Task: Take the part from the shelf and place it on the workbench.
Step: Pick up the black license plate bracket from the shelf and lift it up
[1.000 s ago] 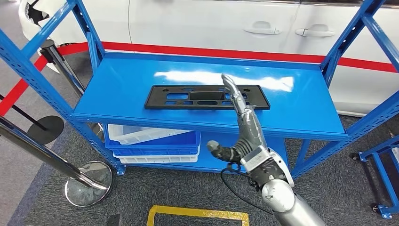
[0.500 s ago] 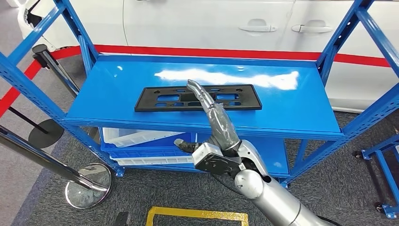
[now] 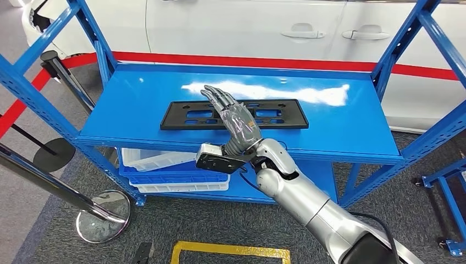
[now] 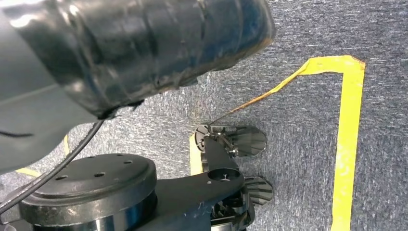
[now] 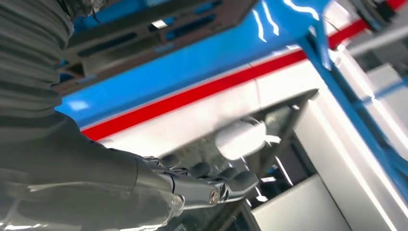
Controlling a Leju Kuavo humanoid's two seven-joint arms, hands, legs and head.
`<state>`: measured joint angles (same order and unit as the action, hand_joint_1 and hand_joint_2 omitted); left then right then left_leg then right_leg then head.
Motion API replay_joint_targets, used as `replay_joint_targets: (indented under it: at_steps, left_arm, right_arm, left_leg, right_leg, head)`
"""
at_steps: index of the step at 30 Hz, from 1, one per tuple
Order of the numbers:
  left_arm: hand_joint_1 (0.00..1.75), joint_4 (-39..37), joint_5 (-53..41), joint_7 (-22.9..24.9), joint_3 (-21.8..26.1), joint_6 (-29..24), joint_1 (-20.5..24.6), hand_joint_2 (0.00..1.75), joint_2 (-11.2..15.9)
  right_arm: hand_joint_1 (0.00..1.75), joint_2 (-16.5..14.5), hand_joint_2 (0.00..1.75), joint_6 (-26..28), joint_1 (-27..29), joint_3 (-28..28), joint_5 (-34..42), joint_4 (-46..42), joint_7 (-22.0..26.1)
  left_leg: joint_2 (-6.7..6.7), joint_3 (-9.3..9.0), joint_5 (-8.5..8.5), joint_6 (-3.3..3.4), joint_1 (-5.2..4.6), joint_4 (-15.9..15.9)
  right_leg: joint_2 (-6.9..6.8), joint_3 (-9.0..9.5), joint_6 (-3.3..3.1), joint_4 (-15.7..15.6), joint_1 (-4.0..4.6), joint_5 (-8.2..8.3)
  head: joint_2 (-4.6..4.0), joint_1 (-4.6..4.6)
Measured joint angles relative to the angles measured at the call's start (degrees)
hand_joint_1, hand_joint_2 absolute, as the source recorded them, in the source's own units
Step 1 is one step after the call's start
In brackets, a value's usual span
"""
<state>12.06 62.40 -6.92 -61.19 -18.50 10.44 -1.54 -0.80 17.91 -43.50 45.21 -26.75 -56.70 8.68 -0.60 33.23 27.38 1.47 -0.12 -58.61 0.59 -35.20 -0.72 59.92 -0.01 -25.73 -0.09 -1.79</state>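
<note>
Blue shelf: right hand open, empty, above the black part.

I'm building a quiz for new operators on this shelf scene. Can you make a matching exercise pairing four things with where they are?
Things:
1. black part
2. right hand
3. stacked bins
4. yellow tape

Places:
A. on the floor in front of the shelf
B. raised over the part
C. flat on the top shelf board
D. on the lower shelf

Pairs: 1-C, 2-B, 3-D, 4-A
</note>
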Motion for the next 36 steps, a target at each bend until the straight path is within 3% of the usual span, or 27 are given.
replay_joint_targets:
  at_steps: [7,18,22,24,26,27,28,30,31,33,35,36]
  left_arm:
    - [0.00,0.00,-0.65,0.51,-0.39,0.32,-0.16,0.00,0.22]
    - [0.00,0.00,-1.13,0.89,-0.72,0.24,-0.57,0.00,0.61]
    - [0.00,0.02,-1.22,1.20,-0.75,-0.55,-0.33,0.00,0.43]
    - [0.00,0.02,-1.18,1.23,-0.75,-0.74,-0.15,0.00,0.33]
    - [0.00,0.02,-1.11,1.24,-0.75,-0.82,-0.08,0.00,0.32]
    - [0.00,0.02,-1.08,1.24,-0.75,-0.87,-0.13,0.00,0.32]
    - [0.00,0.02,-1.06,1.23,-0.75,-0.95,-0.19,0.00,0.32]
    - [0.00,0.02,-0.99,1.23,-0.75,-1.12,-0.28,0.00,0.34]
    - [0.00,0.01,-0.88,1.22,-0.75,-1.21,-0.23,0.00,0.42]
    - [0.00,0.00,-0.66,1.19,-0.75,-1.35,-0.22,0.00,0.56]
    - [0.00,0.00,-0.54,1.17,-0.75,-1.43,-0.36,0.00,0.54]
    - [0.00,0.00,-0.51,1.17,-0.75,-1.44,-0.42,0.00,0.47]
  right_arm:
    - [0.00,-1.51,1.75,0.09,-1.46,0.55,-0.88,8.35,0.43]
    - [0.00,-2.52,1.75,0.03,-2.01,0.67,-0.93,13.60,0.32]
    - [0.00,-2.95,1.75,-0.07,-2.07,0.77,-1.78,14.23,-0.43]
    - [0.00,-3.01,1.75,-0.07,-2.18,0.87,-2.58,14.59,-0.93]
    - [0.00,-2.97,1.75,-0.09,-2.03,1.02,-3.13,15.09,-1.35]
    - [0.00,-2.95,1.75,-0.10,-1.88,1.10,-3.28,15.36,-1.49]
    - [0.00,-2.92,1.75,-0.13,-1.78,1.18,-3.46,15.61,-1.56]
    - [0.00,-2.91,1.75,-0.25,-1.83,1.34,-3.94,15.97,-1.76]
    - [0.00,-2.96,1.75,-0.34,-1.93,1.46,-4.15,16.11,-1.88]
    - [0.00,-3.05,1.75,-0.49,-1.97,1.67,-4.33,16.37,-2.10]
    - [0.00,-3.12,1.75,-0.55,-1.95,1.79,-4.54,16.61,-2.26]
    - [0.00,-3.13,1.75,-0.56,-2.01,1.81,-4.67,16.68,-2.31]
  left_leg:
    - [0.00,0.02,0.03,0.00,0.00,-0.01]
    - [-0.01,0.01,0.10,0.11,-0.07,-0.10]
    - [0.21,-1.95,-1.24,1.29,0.39,3.18]
    - [0.47,-3.11,-1.80,1.39,0.70,4.77]
    - [0.52,-3.41,-1.59,1.21,0.88,4.84]
    - [0.50,-3.50,-1.30,0.95,1.04,4.62]
    - [0.47,-3.57,-0.90,0.60,1.30,4.23]
    - [0.34,-3.57,0.40,-0.48,1.94,2.82]
    - [0.29,-3.27,1.19,-1.16,2.07,1.75]
    - [0.20,-2.50,2.26,-2.23,2.09,0.21]
    - [0.20,-2.17,2.56,-2.79,2.24,-0.13]
    - [0.25,-2.09,2.81,-2.97,2.41,-0.41]
  right_leg:
    - [-0.01,0.04,0.01,-0.09,-0.01,0.00]
    - [0.00,0.08,0.13,-0.26,-0.08,0.09]
    - [0.06,0.27,1.01,-0.56,-0.02,-0.05]
    - [0.02,-2.06,1.46,4.18,-0.28,-2.12]
    - [0.00,-5.71,2.08,10.49,-0.96,-3.98]
    - [-0.01,-6.77,2.48,11.79,-1.37,-3.67]
    - [-0.04,-6.89,2.94,11.11,-1.81,-2.37]
    - [-0.15,-4.87,4.06,5.60,-2.67,1.21]
    - [-0.15,-3.80,4.34,3.08,-2.84,1.98]
    - [0.04,-3.26,3.46,1.82,-2.61,1.30]
    - [0.25,-3.57,1.74,2.36,-2.19,0.76]
    - [0.29,-3.53,1.21,2.41,-2.07,0.58]
  head:
    - [0.00,0.00]
    - [0.00,0.00]
    - [0.00,0.15]
    - [0.00,0.42]
    - [0.00,0.47]
    - [0.00,0.48]
    - [0.00,0.49]
    - [0.00,0.50]
    - [0.00,0.65]
    - [0.00,0.70]
    - [0.00,0.50]
    - [0.00,0.40]
